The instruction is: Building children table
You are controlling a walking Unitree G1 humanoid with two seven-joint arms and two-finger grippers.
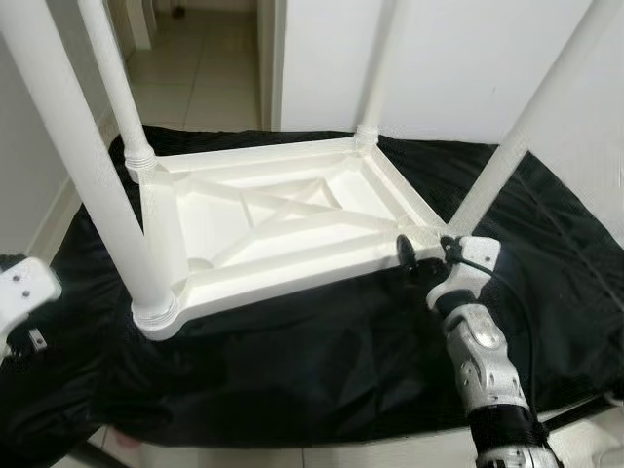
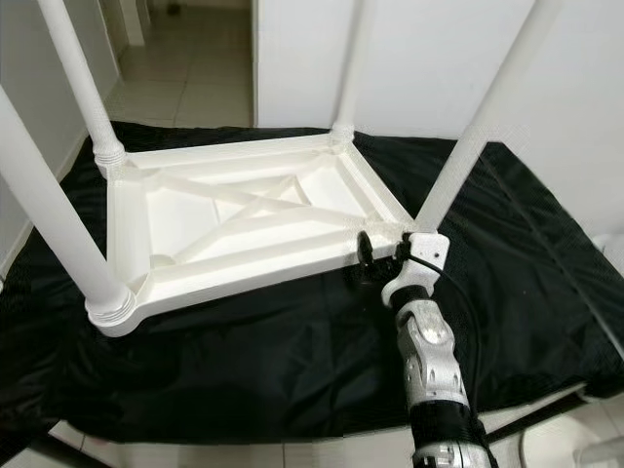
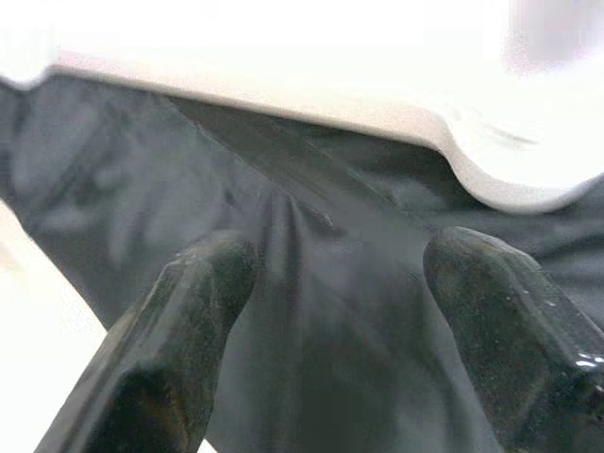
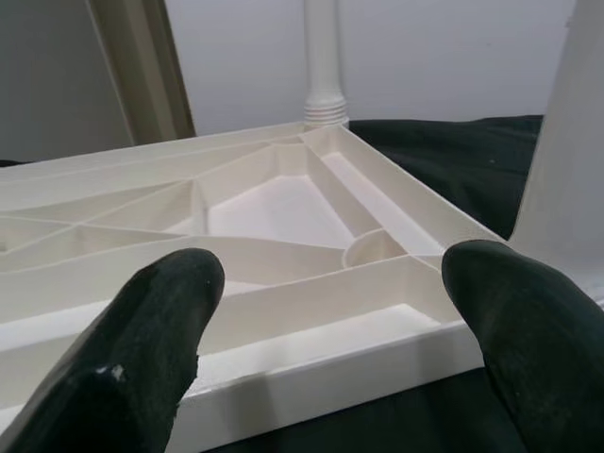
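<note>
A white plastic children's table (image 1: pixel 292 263) lies upside down on a black cloth (image 1: pixel 292 361). Its ribbed underside faces up and its legs stand upward: the near left leg (image 1: pixel 88 175), the far left leg (image 1: pixel 112 78), the far right leg (image 1: pixel 375 78) and the near right leg (image 1: pixel 526 127). My right gripper (image 1: pixel 427 252) is open at the table's near right corner, beside the foot of that leg, with its fingers (image 4: pixel 160 321) reaching over the rim (image 4: pixel 311 359). My left gripper (image 3: pixel 340 274) is open over the cloth (image 3: pixel 311 321), just short of the table's edge (image 3: pixel 377 104).
The cloth covers a low raised surface whose front edge (image 1: pixel 322 444) runs close to me. White walls (image 1: pixel 458 58) stand behind the table. A tiled passage (image 1: pixel 200 68) opens at the back left. The left arm's white wrist housing (image 1: pixel 24 288) sits at the left edge.
</note>
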